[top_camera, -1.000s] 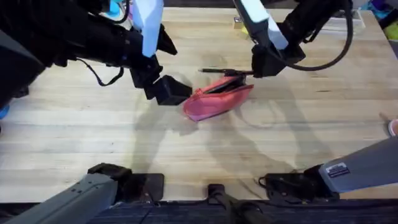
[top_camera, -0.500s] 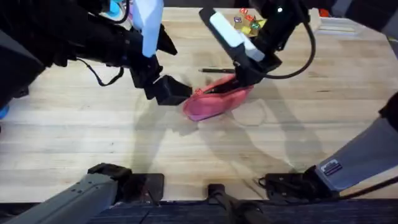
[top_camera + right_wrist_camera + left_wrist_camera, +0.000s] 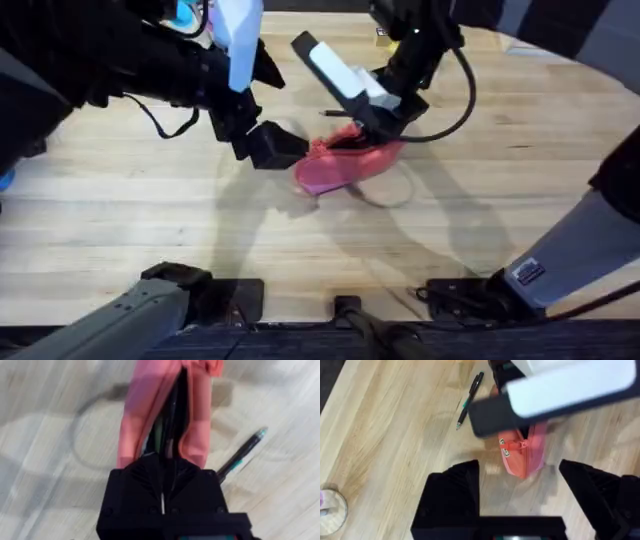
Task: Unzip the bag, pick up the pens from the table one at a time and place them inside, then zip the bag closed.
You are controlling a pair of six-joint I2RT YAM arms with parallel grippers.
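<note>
Fingers of the right gripper (image 3: 162, 491) are black and pressed together, with only a thin seam showing between them in the right wrist view. Their tips sit at the open mouth of the soft pink fabric pencil pouch (image 3: 150, 415), whose zipper is parted along its top. A thin dark pen (image 3: 172, 420) lies inside the opening, running lengthwise between the two pink sides; whether the fingers pinch it cannot be told. Just beside the pouch, a second thin dark pen with a teal tip (image 3: 242, 452) lies flat on the light wooden butcher-block table (image 3: 45, 450).

Seen from overhead, the right gripper (image 3: 362, 127) reaches in from the far side, its white-cased arm angled across the pouch (image 3: 340, 167), which lies near the middle of the table (image 3: 150, 220).

The left gripper (image 3: 519, 467) has its black fingers spread wide, holding nothing, hovering just beside the tapered end of the pouch (image 3: 522, 455) where a small pink pull shows. The teal-tipped pen (image 3: 469, 402) lies beyond, apart from that gripper. In the overhead view the left gripper (image 3: 280, 146) sits just beside the pouch's left end.
</note>
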